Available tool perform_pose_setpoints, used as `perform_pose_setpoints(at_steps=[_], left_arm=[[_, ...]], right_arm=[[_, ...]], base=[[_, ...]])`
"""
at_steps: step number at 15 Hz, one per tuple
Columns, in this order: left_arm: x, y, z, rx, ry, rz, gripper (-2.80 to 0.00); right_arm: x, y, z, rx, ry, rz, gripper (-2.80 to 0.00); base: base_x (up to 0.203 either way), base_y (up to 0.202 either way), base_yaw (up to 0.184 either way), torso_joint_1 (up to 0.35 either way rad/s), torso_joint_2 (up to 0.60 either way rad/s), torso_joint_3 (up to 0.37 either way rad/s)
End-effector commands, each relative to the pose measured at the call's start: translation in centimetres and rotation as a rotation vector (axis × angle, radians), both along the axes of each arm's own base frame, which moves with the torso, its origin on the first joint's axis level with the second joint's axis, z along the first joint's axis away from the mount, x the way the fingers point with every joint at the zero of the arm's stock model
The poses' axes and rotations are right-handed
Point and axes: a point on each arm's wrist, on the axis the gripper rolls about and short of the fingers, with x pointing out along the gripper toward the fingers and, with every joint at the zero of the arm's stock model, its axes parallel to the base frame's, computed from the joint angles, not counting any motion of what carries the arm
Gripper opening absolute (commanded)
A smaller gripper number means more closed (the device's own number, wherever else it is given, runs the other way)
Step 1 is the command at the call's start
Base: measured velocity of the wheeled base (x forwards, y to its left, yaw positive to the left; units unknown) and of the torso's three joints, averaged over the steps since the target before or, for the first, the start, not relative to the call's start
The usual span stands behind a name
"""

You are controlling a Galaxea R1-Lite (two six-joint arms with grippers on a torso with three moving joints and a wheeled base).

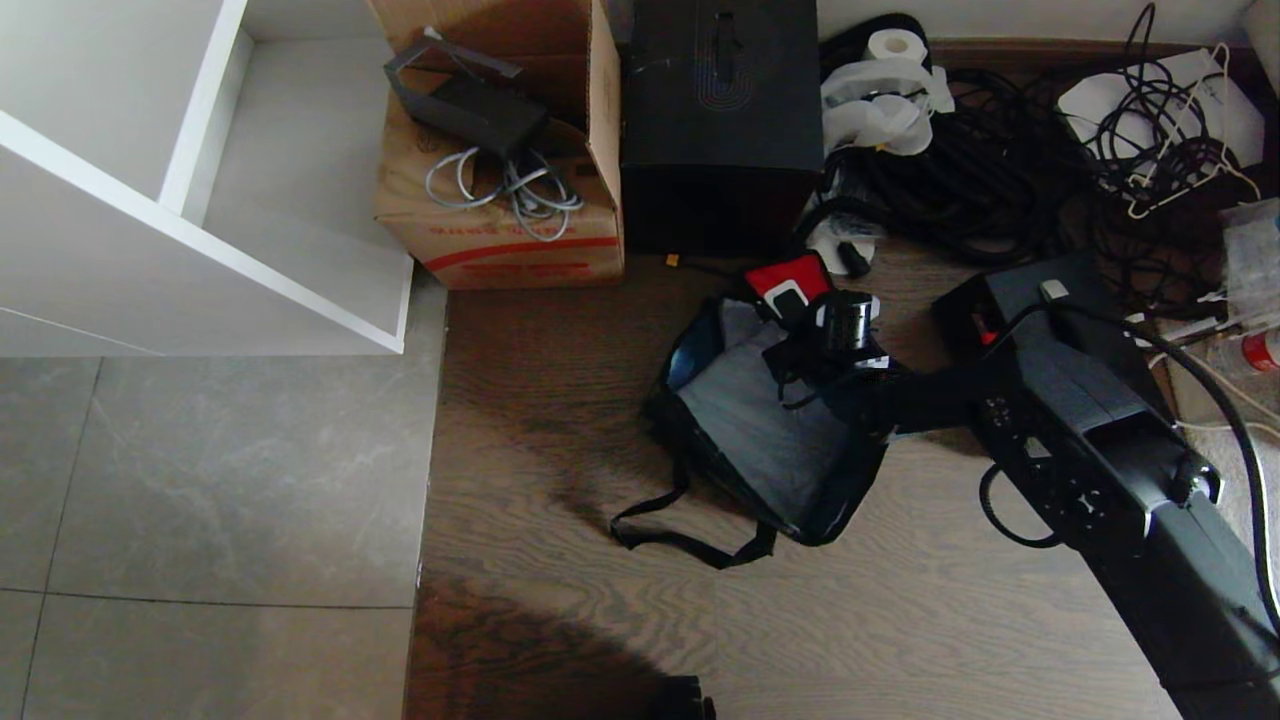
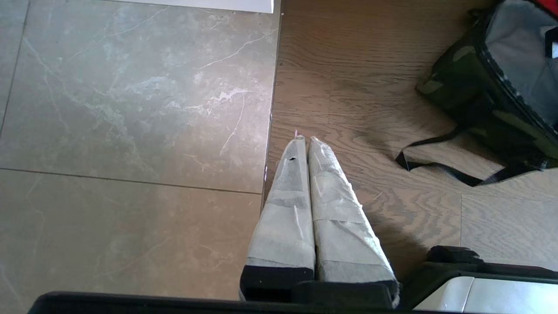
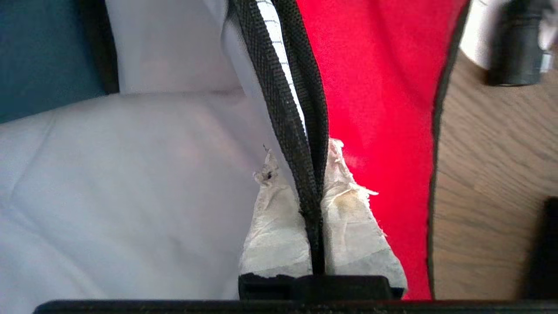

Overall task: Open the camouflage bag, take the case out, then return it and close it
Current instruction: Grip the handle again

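The camouflage bag (image 1: 846,492) lies open on the wooden floor, its grey interior facing up and its red flap lining (image 1: 778,277) folded back at the far end. My right gripper (image 1: 797,307) reaches in from the right and is shut on the black edging (image 3: 291,109) of that flap, which runs between the taped fingers (image 3: 273,218). A flat black case (image 1: 1000,292) with a silver mount lies right of the bag, partly under my right arm. My left gripper (image 2: 304,140) hangs shut and empty over the floor, left of the bag (image 2: 475,98).
A brown carton (image 1: 500,210) and a tall black box (image 1: 720,120) stand behind the bag. White shelving (image 1: 200,200) is at the far left. Tangled cables (image 1: 980,170) and hangers fill the back right. The bag's strap (image 1: 690,540) trails toward me.
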Motion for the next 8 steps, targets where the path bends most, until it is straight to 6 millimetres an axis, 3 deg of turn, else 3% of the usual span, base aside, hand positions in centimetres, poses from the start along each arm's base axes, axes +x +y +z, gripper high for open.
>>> perform_pose_setpoints(at_steps=[1, 2, 7, 8], left_arm=[[0.1, 0.0, -0.2, -0.001, 0.008, 0.001, -2.8], [0.1, 0.0, -0.2, -0.001, 0.008, 0.0, -2.8], [0.1, 0.0, -0.2, 0.0, 0.008, 0.0, -2.8], [0.1, 0.0, -0.2, -0.001, 0.008, 0.001, -2.8]], right_arm=[[-1.6, -1.0, 5.7, 0.027, -0.083, -0.013, -2.8], [-2.9, -1.5, 7.7, 0.041, -0.091, -0.015, -2.8], [-8.2, -2.8, 10.8, 0.091, -0.033, -0.012, -2.8], [-9.4, -3.1, 13.0, 0.11, -0.066, -0.008, -2.8]], base=[[0.0, 0.0, 0.0, 0.0, 0.0, 0.0], [0.0, 0.0, 0.0, 0.0, 0.0, 0.0], [0.0, 0.0, 0.0, 0.0, 0.0, 0.0], [0.0, 0.0, 0.0, 0.0, 0.0, 0.0]])
